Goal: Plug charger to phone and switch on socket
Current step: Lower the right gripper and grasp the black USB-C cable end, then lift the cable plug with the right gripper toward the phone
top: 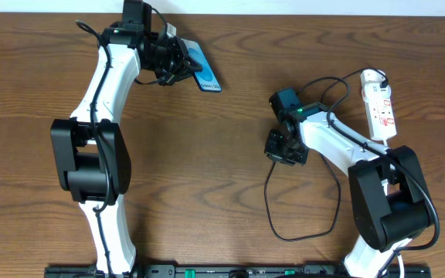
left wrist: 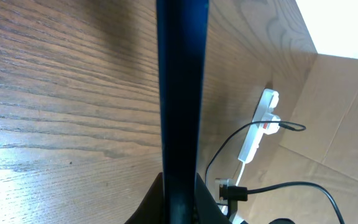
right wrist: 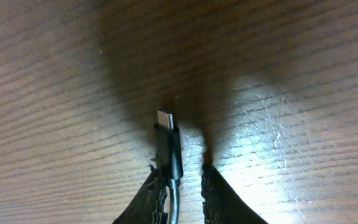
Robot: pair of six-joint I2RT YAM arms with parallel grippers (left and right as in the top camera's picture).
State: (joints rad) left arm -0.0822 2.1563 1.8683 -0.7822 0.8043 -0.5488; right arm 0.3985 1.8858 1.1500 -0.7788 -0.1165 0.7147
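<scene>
Charger tip (right wrist: 165, 119) inside parted right claw (right wrist: 182, 171), open tabletop (right wrist: 55, 74) ahead

overhead: looked straight down from high above the brown wood-grain table (top: 207, 170), far enough to fit both white-and-black robot arms (top: 103, 85).
left wrist: sat super close behind the slim blue-screened phone (left wrist: 180, 93), seen edge-on, facing across the tabletop toward the white oblong power strip (left wrist: 257, 127).
right wrist: aimed down at the wood from close up, thin black charger cable (right wrist: 168, 140) with its plug tip dead centre.
shared: phone and power strip both turned up in overhead and left wrist.
</scene>
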